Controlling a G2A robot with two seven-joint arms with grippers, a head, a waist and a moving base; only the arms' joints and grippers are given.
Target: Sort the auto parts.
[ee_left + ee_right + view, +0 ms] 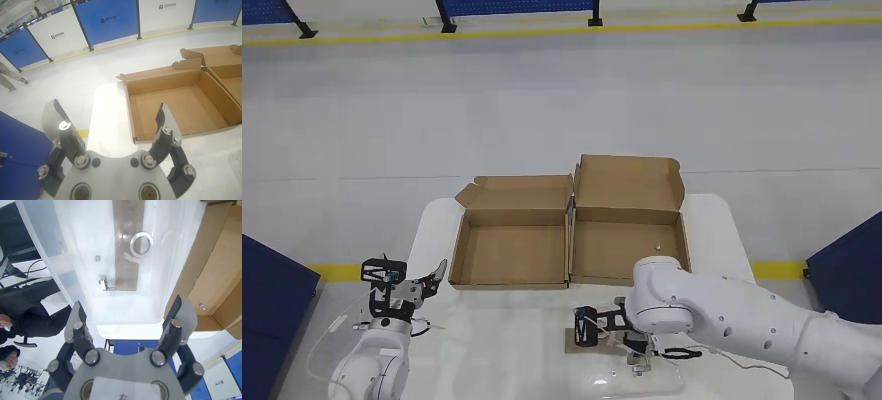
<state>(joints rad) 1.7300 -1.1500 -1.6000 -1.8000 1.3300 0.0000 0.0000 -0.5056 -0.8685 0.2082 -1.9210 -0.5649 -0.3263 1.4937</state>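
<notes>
Boxes of brown cardboard stand side by side, lids folded back, at the 12 o'clock half of the white table [502, 330]. The left box [510, 255] is at 11 o'clock and the right box [627, 250] at 1 o'clock. One small bolt [202, 306] lies in the right box toward its 3 o'clock wall; from above it is a mere speck.

At the table's 5 o'clock, just beside the right box, sits a clear tray [56, 247]. In the top view the right arm covers much of it and the picture's edge cuts it off. Inside the tray lie a metal ring [132, 245], a small round fastener [96, 258] too small to identify, and a grey bracket [105, 285]. The ring overlaps a brown strip [128, 262] seen through the tray floor. A pale scrap [132, 257] beside the ring is hard to make out.

The right gripper [128, 300] hangs over the tray with its jaws spread wide, apart from every part. The left gripper [109, 106] is at the table's 8 o'clock edge with its jaws equally wide, pointed toward the left box.
</notes>
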